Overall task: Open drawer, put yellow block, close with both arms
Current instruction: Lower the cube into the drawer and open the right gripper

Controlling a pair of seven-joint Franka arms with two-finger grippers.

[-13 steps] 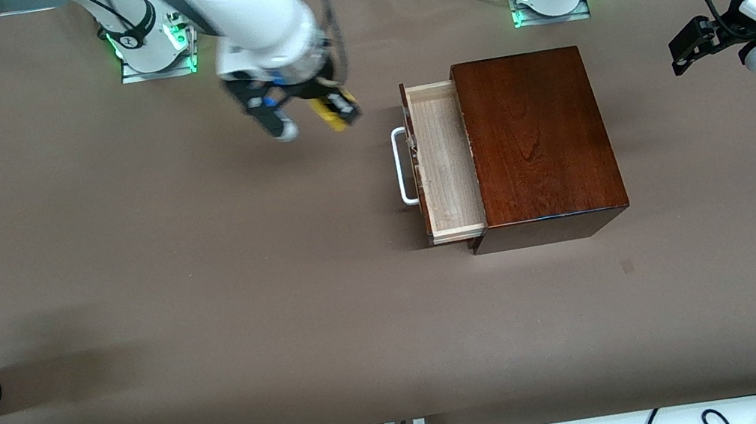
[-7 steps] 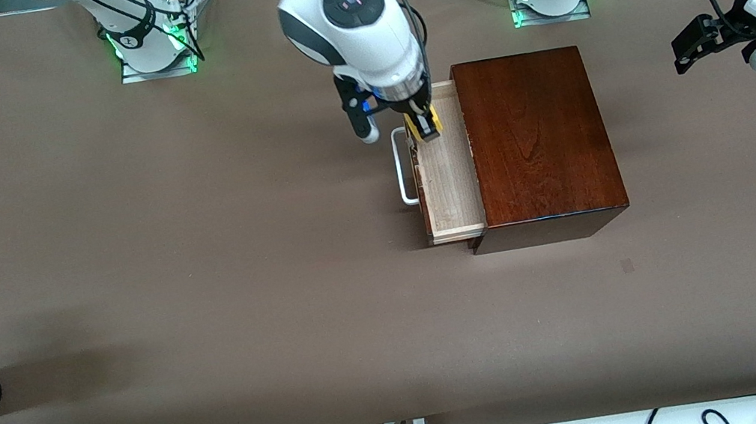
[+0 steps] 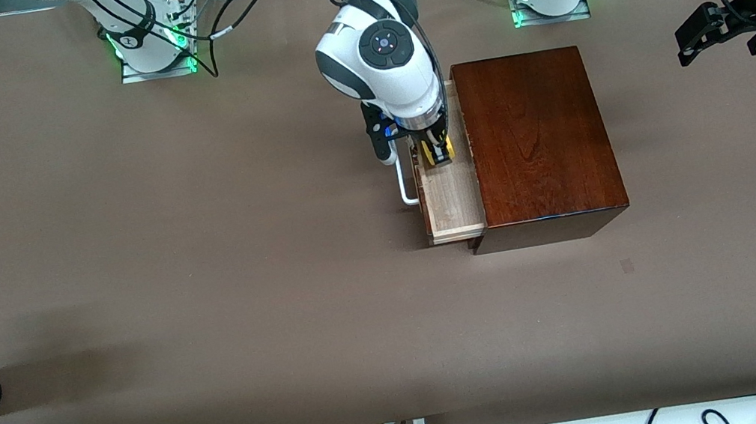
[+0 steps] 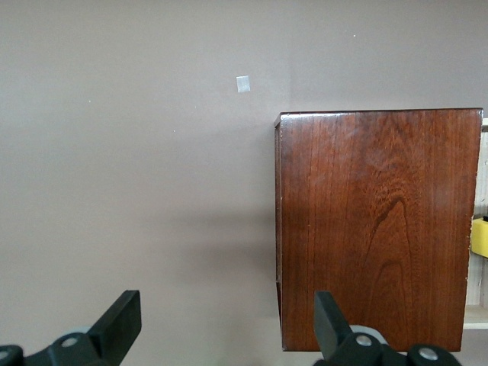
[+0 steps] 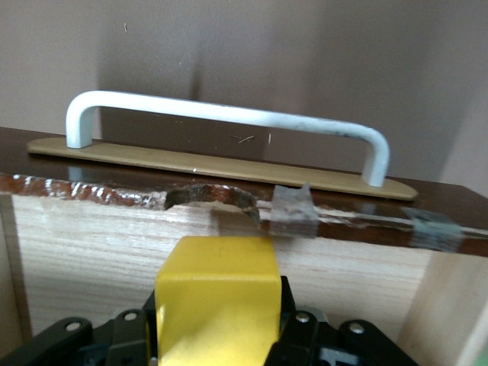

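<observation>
**Entry: yellow block held over the open drawer**

1. Right gripper [image 3: 435, 150]: you find its fingers closed on the yellow block [image 3: 438, 151], one on each side of it. It hangs low over the pulled-out drawer [image 3: 449, 193], above the part of the tray farther from the front camera. In the right wrist view you see the block [image 5: 217, 293] clamped between the black fingers [image 5: 122, 335], with the drawer's pale inner wall just ahead of it and the white handle [image 5: 229, 114] above the dark front.

2. Yellow block: in the gripper, over the tray; you cannot tell whether it touches the tray floor.

3. Drawer: you see it drawn out of the wooden box [image 3: 537, 141] toward the right arm's end of the table, its handle [image 3: 405, 185] partly covered by the arm.

4. Right arm [image 3: 383, 52]: you see it reaching from its base across to the drawer.

5. Left gripper [image 3: 698, 32]: you see it waiting over bare table [image 3: 205, 270] at the left arm's end, fingers spread wide with nothing between them. Its wrist view shows the box [image 4: 377, 225] and a sliver of the block [image 4: 479, 236]
</observation>
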